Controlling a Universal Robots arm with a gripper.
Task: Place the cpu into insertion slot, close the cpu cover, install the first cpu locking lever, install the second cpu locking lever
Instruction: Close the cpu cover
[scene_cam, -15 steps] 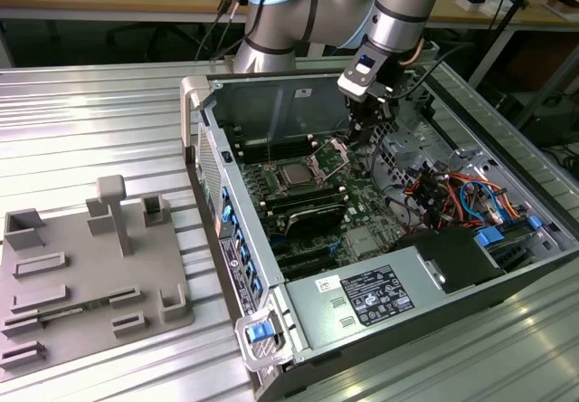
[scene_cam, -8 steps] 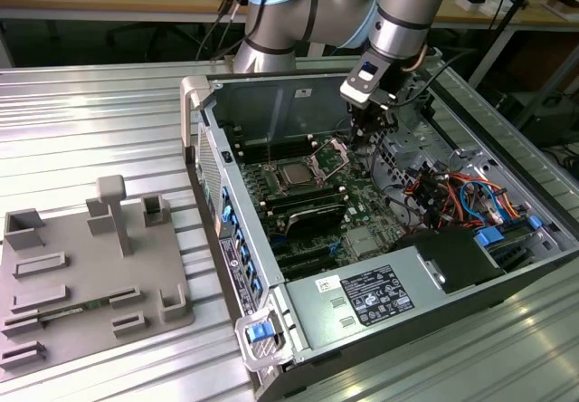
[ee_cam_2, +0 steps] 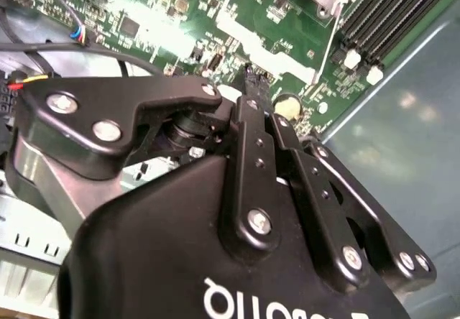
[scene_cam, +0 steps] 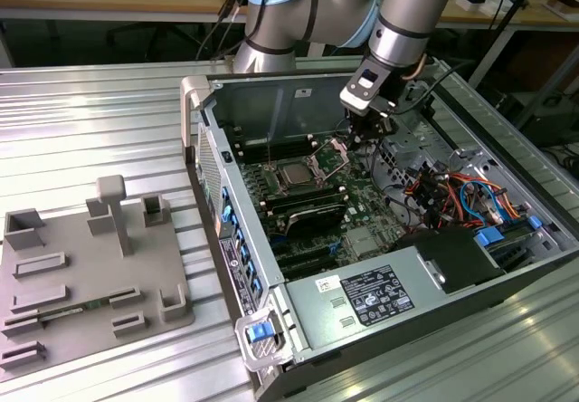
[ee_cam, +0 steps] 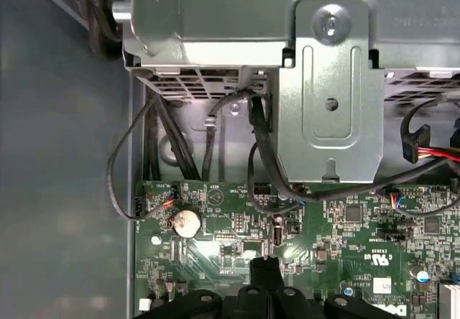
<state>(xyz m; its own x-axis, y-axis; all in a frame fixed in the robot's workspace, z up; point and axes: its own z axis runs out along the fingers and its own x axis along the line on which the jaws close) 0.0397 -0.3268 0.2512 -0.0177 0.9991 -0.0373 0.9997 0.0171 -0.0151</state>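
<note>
Narrowly shut, the pincer (ee_cam: 264, 270) hangs with its tips together and nothing between them, low over the green circuit board (ee_cam: 215, 241). In the exterior view, the cpu cover (scene_cam: 336, 154) stands raised just beside it. The cpu (scene_cam: 294, 176) lies in the insertion slot (scene_cam: 277, 177), and cables (scene_cam: 434, 189) crowd the exterior view's right.

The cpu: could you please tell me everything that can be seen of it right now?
The cpu is a small flat square chip with a silvery-grey metal top. It lies level in the insertion slot inside the open computer case, top uncovered. The cpu cover stands raised beside it, toward the exterior view's right. The end effector hangs by that cover, apart from the chip.
</note>
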